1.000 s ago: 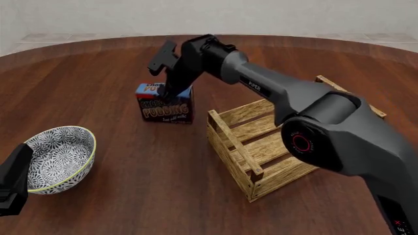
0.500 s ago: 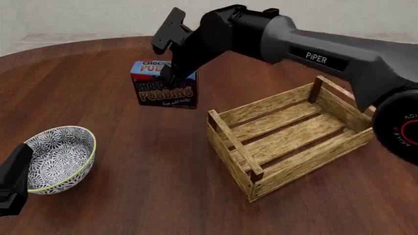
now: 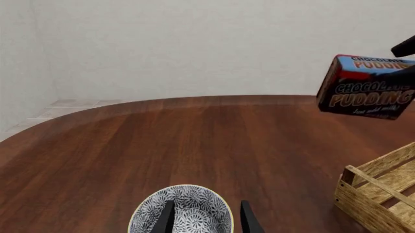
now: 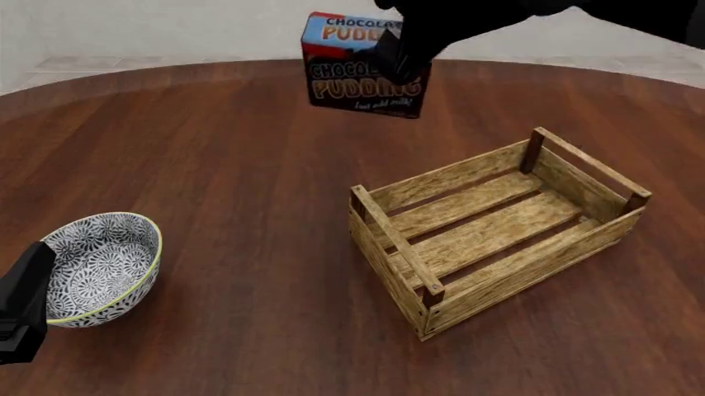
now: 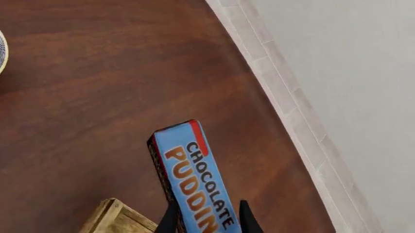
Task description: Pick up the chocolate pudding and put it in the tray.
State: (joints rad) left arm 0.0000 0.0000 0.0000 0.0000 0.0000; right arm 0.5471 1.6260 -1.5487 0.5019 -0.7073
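Brown-fronted chocolate pudding (image 4: 364,70) hangs in the air, pinched by the right gripper (image 5: 205,221), above the table (image 4: 220,148) beyond the tray (image 4: 496,231). Left gripper (image 3: 205,218), spread apart, hovers short of the bowl (image 4: 101,266).
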